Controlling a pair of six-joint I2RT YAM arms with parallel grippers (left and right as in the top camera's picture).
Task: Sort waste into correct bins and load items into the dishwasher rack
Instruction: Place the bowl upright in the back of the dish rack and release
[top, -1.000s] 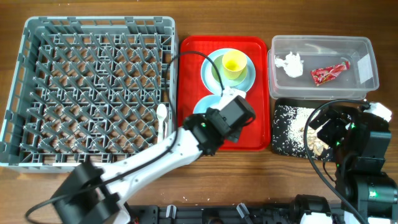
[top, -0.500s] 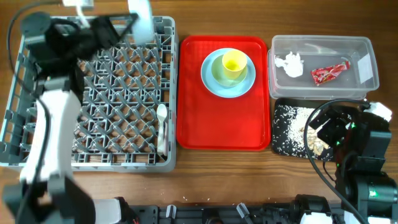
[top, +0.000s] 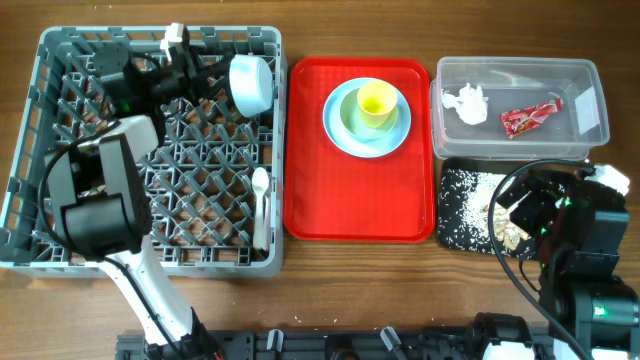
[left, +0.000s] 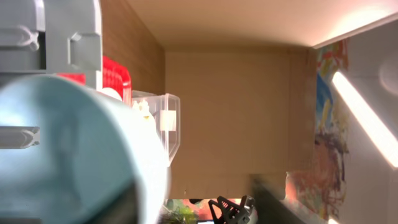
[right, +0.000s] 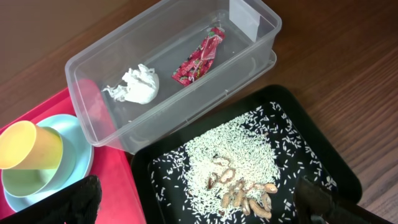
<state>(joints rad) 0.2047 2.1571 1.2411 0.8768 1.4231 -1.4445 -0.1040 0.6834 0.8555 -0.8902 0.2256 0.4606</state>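
I read the left arm (top: 95, 200) extended forward, its gripper (top: 218, 80) letting go of the light blue bowl (top: 250, 83). The right gripper (right: 199, 208) points down, fingers spread wide.

A flat red tray (top: 360, 205) with a raised rim lies on a brown wooden table (top: 300, 30). The table's grain shows past the tray's far and near edges. In the left wrist view, far beyond the tray, there is a plain tan wall (left: 236, 118). A colourful poster (left: 326, 81) and a bright strip light (left: 367, 112) are off to one side of the wall.
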